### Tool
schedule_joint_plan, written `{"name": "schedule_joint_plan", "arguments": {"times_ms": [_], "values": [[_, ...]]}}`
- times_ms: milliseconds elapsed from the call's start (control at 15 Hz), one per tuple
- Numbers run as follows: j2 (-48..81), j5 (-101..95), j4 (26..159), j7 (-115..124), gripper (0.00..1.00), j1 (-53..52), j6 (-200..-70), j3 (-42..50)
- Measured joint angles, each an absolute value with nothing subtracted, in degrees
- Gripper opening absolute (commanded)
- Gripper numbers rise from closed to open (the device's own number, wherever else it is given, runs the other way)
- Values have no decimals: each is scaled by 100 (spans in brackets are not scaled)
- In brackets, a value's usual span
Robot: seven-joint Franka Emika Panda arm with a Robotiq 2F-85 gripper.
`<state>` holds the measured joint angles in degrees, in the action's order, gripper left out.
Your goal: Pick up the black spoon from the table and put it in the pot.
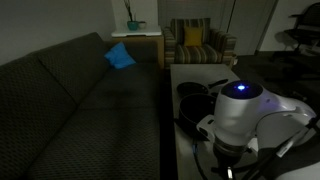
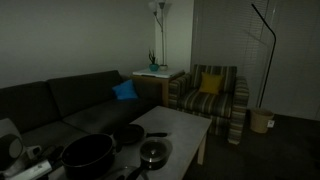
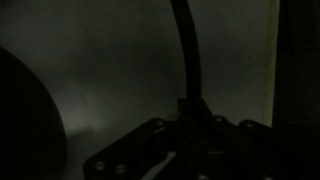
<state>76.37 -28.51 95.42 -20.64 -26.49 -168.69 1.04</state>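
The scene is very dark. In the wrist view my gripper (image 3: 190, 125) sits at the bottom, shut on the black spoon (image 3: 187, 50). The spoon's slim handle runs straight up from the jaws over the pale table (image 3: 110, 60). Its bowl end is hidden. A dark round edge at the left of that view looks like the pot (image 3: 22, 120). In both exterior views the big black pot (image 2: 88, 152) (image 1: 196, 104) stands on the table (image 2: 182, 124) near my arm (image 1: 238, 110). The jaws and the spoon's handle show at the bottom of the first exterior view.
A black pan (image 2: 128, 133) and a glass lid (image 2: 153, 152) lie on the table beside the pot. A dark sofa (image 1: 70, 100) with a blue cushion (image 1: 120, 56) runs along one side. A striped armchair (image 2: 212, 95) stands past the table's far end.
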Motion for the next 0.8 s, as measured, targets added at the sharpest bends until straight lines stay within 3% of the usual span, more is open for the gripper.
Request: {"name": "schedule_joint_plan", "arguments": {"times_ms": [800], "values": [[6486, -3324, 10536, -2237, 3, -2531, -16867, 184]]}}
